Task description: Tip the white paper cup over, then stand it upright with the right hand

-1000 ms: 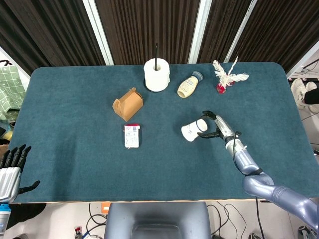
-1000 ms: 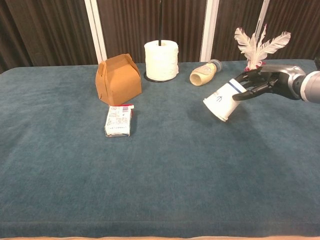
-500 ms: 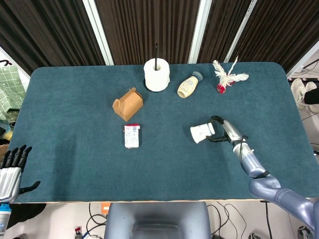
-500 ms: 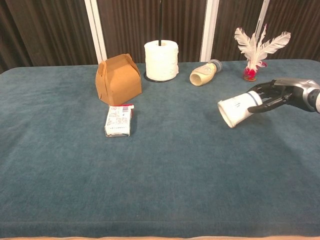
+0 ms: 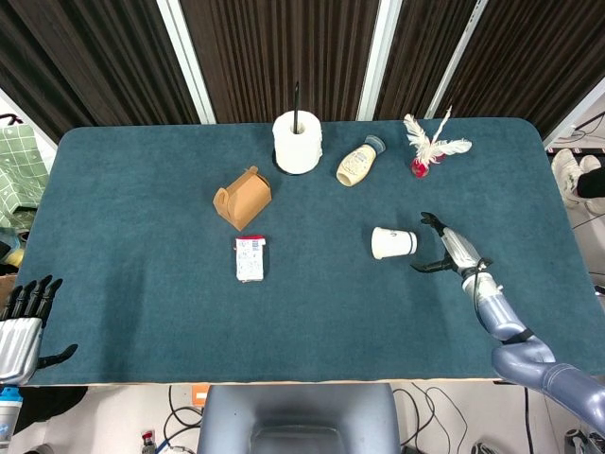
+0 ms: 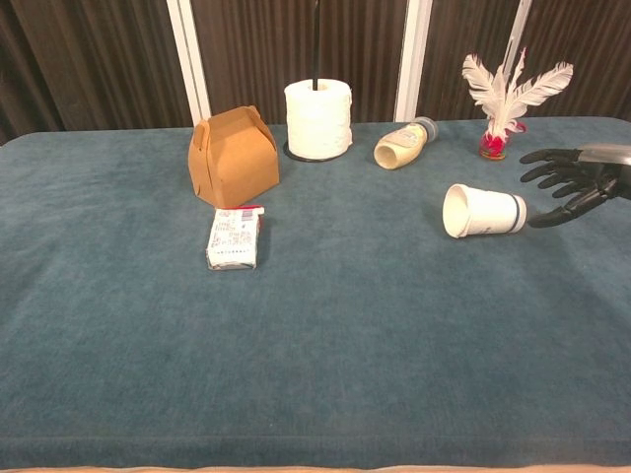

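Lying white paper cup (image 6: 483, 211), mayonnaise bottle (image 6: 402, 144) behind

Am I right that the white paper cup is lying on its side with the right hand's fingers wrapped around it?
Not quite: the paper cup is lying on its side, but the right hand is open beside it, fingers apart and clear of it, as the chest view shows.
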Controlling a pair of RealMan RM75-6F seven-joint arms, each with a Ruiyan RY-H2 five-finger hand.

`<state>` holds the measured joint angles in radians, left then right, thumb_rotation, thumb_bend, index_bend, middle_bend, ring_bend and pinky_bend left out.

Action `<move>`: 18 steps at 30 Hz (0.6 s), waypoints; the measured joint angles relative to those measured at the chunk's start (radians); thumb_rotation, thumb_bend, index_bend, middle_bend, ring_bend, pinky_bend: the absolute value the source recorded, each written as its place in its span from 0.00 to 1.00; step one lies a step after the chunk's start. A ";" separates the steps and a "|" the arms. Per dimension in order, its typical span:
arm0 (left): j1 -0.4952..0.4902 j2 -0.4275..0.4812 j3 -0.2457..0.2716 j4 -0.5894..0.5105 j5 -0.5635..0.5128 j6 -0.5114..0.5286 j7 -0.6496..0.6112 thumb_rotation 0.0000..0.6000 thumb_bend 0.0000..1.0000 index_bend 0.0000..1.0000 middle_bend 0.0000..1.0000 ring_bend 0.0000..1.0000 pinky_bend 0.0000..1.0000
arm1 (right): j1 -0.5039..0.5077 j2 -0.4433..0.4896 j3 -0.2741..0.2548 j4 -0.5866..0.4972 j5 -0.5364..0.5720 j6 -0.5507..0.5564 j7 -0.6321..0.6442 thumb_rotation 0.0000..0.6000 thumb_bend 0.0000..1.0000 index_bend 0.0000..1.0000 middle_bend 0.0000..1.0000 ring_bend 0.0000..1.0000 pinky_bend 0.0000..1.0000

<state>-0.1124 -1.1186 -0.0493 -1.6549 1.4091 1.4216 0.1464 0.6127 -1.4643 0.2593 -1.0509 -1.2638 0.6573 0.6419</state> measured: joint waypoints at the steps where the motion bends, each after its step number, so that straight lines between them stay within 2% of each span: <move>1: 0.000 0.000 0.000 0.000 0.000 -0.001 0.000 1.00 0.00 0.00 0.00 0.00 0.00 | 0.000 0.004 -0.001 -0.006 0.000 0.009 -0.021 1.00 0.11 0.05 0.13 0.08 0.14; 7: -0.001 0.001 0.000 -0.001 -0.001 -0.001 0.000 1.00 0.01 0.00 0.00 0.00 0.00 | 0.003 0.050 -0.003 -0.088 0.025 0.058 -0.223 1.00 0.08 0.10 0.13 0.08 0.14; 12: -0.001 0.001 0.001 -0.003 -0.004 -0.002 0.011 1.00 0.03 0.00 0.00 0.00 0.00 | 0.022 0.087 0.004 -0.182 0.130 0.071 -0.457 0.99 0.06 0.16 0.13 0.08 0.14; 15: 0.000 0.000 0.001 -0.003 -0.005 -0.001 0.012 1.00 0.03 0.00 0.00 0.00 0.00 | 0.046 0.099 0.008 -0.227 0.241 0.073 -0.587 0.88 0.05 0.23 0.13 0.08 0.14; 18: 0.000 0.000 0.001 -0.003 -0.006 -0.001 0.011 1.00 0.03 0.00 0.00 0.00 0.00 | 0.078 0.101 0.007 -0.252 0.355 0.084 -0.716 0.78 0.06 0.22 0.13 0.08 0.14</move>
<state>-0.1120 -1.1186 -0.0488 -1.6576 1.4031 1.4209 0.1577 0.6907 -1.3637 0.2667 -1.3029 -0.9083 0.7411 -0.0738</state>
